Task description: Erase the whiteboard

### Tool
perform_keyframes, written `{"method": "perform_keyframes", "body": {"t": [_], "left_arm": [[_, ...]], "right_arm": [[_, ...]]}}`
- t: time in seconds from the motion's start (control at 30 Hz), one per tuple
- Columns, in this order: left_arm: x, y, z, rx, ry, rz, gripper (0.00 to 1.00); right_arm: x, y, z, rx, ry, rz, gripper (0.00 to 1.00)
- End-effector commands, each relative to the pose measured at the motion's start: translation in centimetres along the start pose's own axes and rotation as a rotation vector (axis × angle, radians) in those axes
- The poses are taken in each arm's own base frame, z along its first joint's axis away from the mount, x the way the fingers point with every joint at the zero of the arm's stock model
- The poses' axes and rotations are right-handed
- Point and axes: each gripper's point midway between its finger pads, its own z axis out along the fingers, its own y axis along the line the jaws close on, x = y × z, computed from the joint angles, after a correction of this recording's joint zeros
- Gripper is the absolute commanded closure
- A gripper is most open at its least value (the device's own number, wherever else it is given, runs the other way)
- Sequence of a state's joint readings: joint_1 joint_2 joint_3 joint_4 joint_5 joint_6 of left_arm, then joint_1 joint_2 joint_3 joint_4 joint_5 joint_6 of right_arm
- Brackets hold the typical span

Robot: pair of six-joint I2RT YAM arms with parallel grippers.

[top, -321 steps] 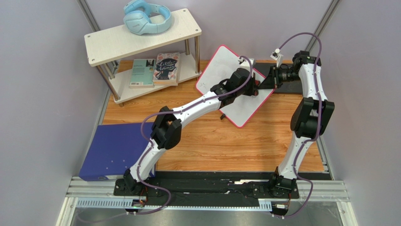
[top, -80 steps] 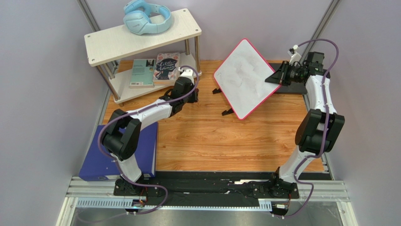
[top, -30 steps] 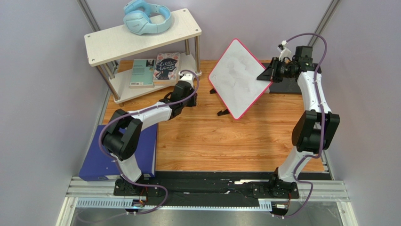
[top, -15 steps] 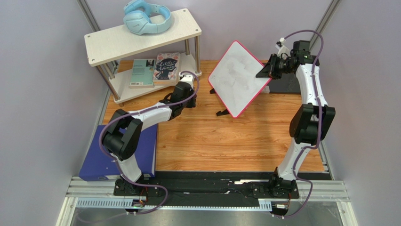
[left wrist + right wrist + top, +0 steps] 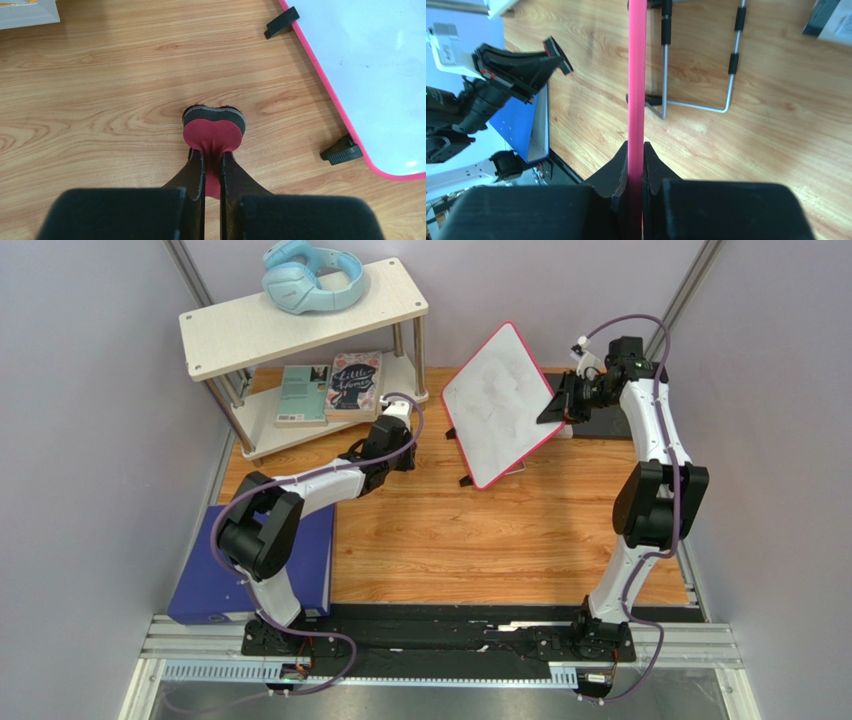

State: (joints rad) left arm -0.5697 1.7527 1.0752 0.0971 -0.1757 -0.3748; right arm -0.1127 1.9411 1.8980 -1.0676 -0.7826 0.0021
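Whiteboard [image 5: 497, 405] stands tilted at the far side of the counter [image 5: 480, 540], its white face bearing only faint grey smears. Right hand [image 5: 636, 152] is clamped narrow on the board's pink rim at its right edge. Left hand [image 5: 212, 162], left of the whiteboard and apart from it, pinches a red-faced eraser [image 5: 214, 125] between nearly closed fingers. The pad seems to sit at or just above the wood, though the view does not settle it. Black feet [image 5: 282, 21] show along the whiteboard's left edge.
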Motion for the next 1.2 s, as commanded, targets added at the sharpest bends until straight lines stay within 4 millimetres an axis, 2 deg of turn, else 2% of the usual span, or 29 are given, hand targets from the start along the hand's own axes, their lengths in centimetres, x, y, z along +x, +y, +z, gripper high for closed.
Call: {"method": "perform_keyframes", "body": {"t": [0.0, 0.3, 0.5, 0.67, 0.77, 0.83, 0.93, 1.17], "left_arm": [[-1.0, -0.3, -0.5, 0.004, -0.035, 0.016, 1.00], [-0.8, -0.2, -0.5, 0.000, -0.033, 0.017, 1.00], [-0.8, -0.2, -0.6, 0.003, -0.032, 0.014, 1.00], [-0.8, -0.3, -0.7, 0.006, -0.031, 0.013, 1.00], [-0.9, -0.5, -0.7, 0.013, -0.029, 0.018, 1.00], [-1.0, -0.7, -0.7, 0.022, -0.029, 0.021, 1.00], [-1.3, -1.6, -0.6, 0.056, -0.041, 0.027, 1.00], [-1.9, -5.4, -0.2, 0.144, -0.061, 0.084, 1.00]], "right_arm": [[2.0, 2.6, -0.4, -0.020, 0.036, -0.083, 1.00], [5.0, 2.2, -1.2, 0.005, 0.116, -0.123, 1.00], [5.6, 2.8, -2.4, 0.011, 0.136, -0.165, 1.00], [6.8, 2.0, -1.8, 0.008, 0.176, -0.154, 1.00], [7.3, 1.0, -1.1, 0.016, 0.199, -0.149, 0.91], [7.4, 0.4, -0.6, 0.020, 0.205, -0.146, 0.77], [7.4, -0.2, -0.1, 0.024, 0.207, -0.148, 0.65], [7.2, -1.2, 0.5, 0.043, 0.207, -0.153, 0.57]]}}
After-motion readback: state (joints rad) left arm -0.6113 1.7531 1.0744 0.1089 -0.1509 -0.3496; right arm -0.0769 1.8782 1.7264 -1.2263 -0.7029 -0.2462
